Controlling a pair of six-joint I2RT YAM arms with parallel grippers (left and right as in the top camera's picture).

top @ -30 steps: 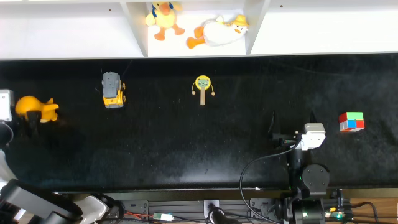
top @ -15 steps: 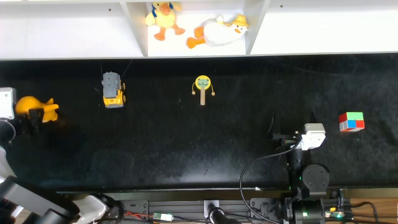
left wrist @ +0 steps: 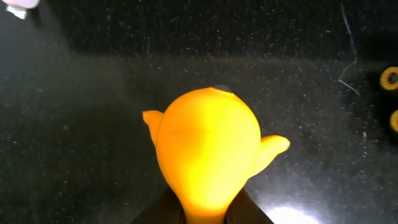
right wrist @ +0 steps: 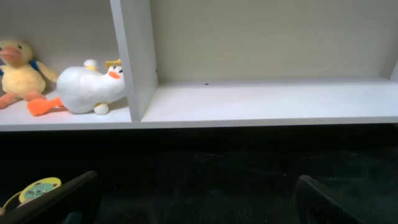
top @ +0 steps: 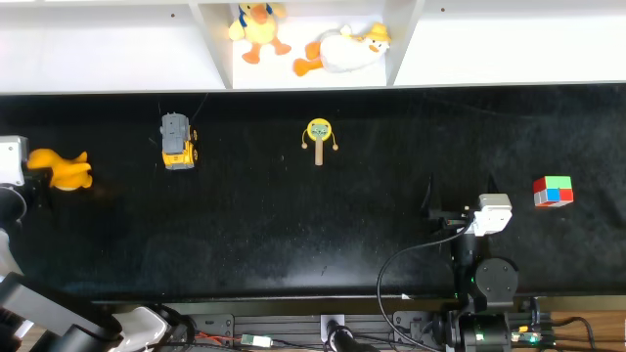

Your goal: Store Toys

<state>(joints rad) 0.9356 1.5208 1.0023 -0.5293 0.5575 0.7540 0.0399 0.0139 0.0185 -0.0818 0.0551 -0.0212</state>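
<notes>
Your left gripper is closed on the narrow lower end of the glossy orange moulded toy figure, at the left edge of the matte black surface; I cannot tell whether the toy is clear of the surface. It looks hollow, light and slick, a rounded bulb with two small stubs; judge it slippery and a little squashy, with its bulk ahead of the fingers, so it may pivot if you swing fast.

Next, near the far edge, stands the yellow-and-grey hard plastic toy truck; stiff and boxy, best taken across its flat sides. In the middle compartment of the white shelf along the far edge sits a soft yellow plush duck; on the surface in front lies a flat yellow disc rattle on a wooden stick, thin and low, so pinch the stick. Beside the duck lies a white plush goose.

Your right gripper rests towards the near edge, spread wide and holding nothing. Near the right edge sits a hard multicoloured cube; rigid, and its flat faces should grip easily.
</notes>
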